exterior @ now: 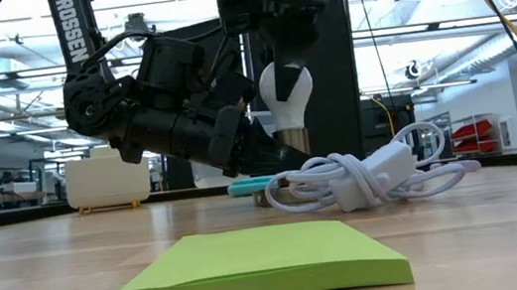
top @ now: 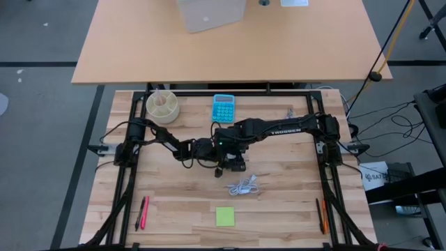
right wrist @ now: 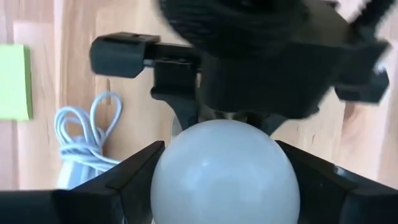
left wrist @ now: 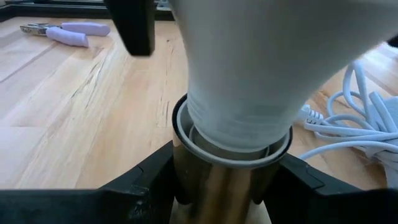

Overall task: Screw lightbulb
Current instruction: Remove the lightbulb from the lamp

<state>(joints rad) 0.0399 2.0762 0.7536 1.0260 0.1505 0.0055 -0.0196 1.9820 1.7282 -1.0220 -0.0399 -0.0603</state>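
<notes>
The white lightbulb (exterior: pixel 287 89) stands upright, globe up, over the middle of the table. Its narrow neck (left wrist: pixel 239 127) sits inside the rim of a brass socket (left wrist: pixel 214 186). My right gripper (right wrist: pixel 224 180) comes down from above and is shut on the globe (right wrist: pixel 224 165). My left gripper (left wrist: pixel 227 183) reaches in low from the table's left and is shut on the socket. From overhead my right gripper (top: pixel 232 160) covers the bulb, with my left gripper (top: pixel 208 150) beside it. My left gripper pinches the socket's brass body (left wrist: pixel 186 180) between its two fingers, one on each side, just below the rim. The fingers come in nearly level from the table's left. The socket stands upright; its foot is hidden below the fingers. My right gripper pinches the bulb's round globe (right wrist: pixel 168 168) between its two fingers, at the globe's widest part. The fingers point steeply down from above. The bulb stands upright with its neck in the socket.
A coiled white cable (top: pixel 244 187) lies just near of the grippers, a green sticky-note pad (top: pixel 225 216) nearer still. A blue calculator (top: pixel 224 107) and a round container (top: pixel 162 104) sit at the far side. Pens (top: pixel 143 213) lie at the near corners.
</notes>
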